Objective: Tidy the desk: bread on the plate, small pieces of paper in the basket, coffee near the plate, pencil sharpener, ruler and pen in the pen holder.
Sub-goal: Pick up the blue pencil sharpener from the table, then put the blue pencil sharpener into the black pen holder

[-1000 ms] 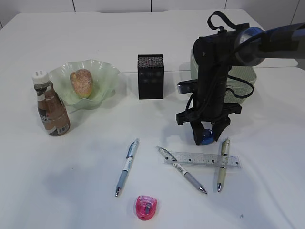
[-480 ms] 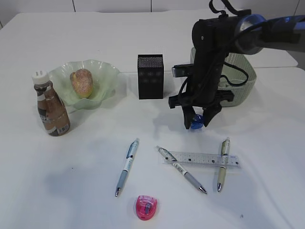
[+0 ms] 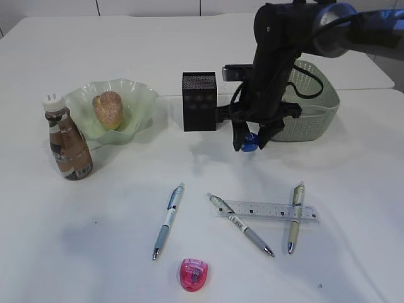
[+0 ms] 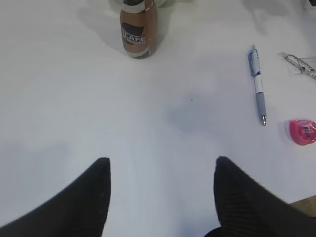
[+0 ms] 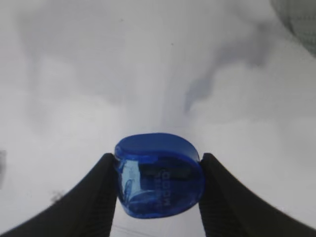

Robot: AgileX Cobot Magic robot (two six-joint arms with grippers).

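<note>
My right gripper (image 3: 251, 145) is shut on a blue pencil sharpener (image 3: 250, 144) (image 5: 159, 175), held above the desk (image 3: 113, 252) just right of the black pen holder (image 3: 199, 101). A pink pencil sharpener (image 3: 194, 274) lies at the front. The clear ruler (image 3: 271, 210) lies across two of three pens (image 3: 168, 221). The bread (image 3: 108, 108) sits in the green plate (image 3: 142, 95), with the coffee (image 3: 68, 142) beside it. The basket (image 3: 312, 107) stands behind my right arm. My left gripper (image 4: 163, 165) hovers open over bare desk. Small pieces of paper are out of view.
In the left wrist view the coffee (image 4: 138, 29) stands far ahead, and a pen (image 4: 257, 84) and the pink sharpener (image 4: 302, 132) lie to the right. The basket's rim (image 5: 296, 19) shows at the top right of the right wrist view.
My right gripper has carried the blue sharpener up and to the left, from beside the ruler toward the pen holder. Everything else is unmoved.
</note>
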